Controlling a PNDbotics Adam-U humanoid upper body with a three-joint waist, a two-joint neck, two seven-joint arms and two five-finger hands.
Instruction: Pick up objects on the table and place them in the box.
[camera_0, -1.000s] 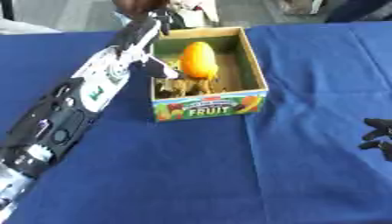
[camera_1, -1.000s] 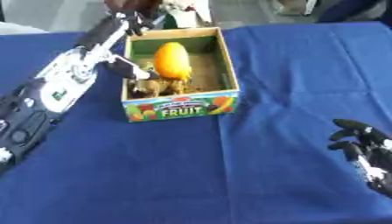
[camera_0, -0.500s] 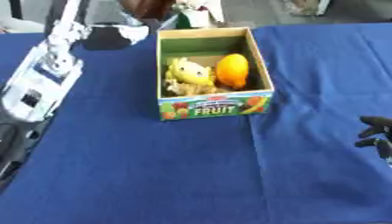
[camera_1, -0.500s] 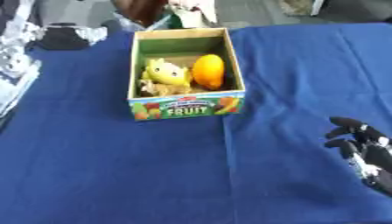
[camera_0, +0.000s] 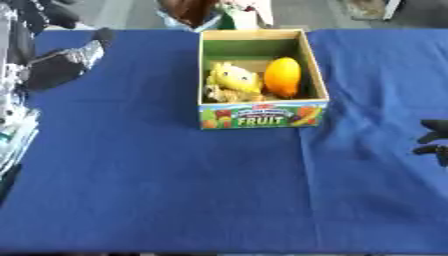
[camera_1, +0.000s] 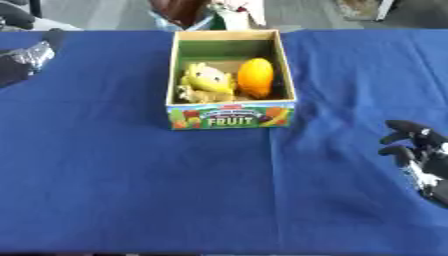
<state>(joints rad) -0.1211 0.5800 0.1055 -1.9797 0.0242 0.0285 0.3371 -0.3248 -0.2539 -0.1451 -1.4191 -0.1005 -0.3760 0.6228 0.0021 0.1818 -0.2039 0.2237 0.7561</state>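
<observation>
Bench (camera_0: 175, 190): blue cloth — fruit box (camera_0: 262, 114) holds an orange fruit (camera_0: 282, 77) and a yellow item (camera_0: 233, 80).
My left robot hand (camera_0: 61, 62): upper left, empty — fingers' state I cannot tell.
My right robot hand (camera_1: 420, 155): right edge, relaxed, empty.

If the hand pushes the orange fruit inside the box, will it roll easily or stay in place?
The orange fruit looks smooth and rounded, so it would probably roll or slip under a push. It cannot go far, though: the box wall stands at one side and the yellow toy at the other.
</observation>
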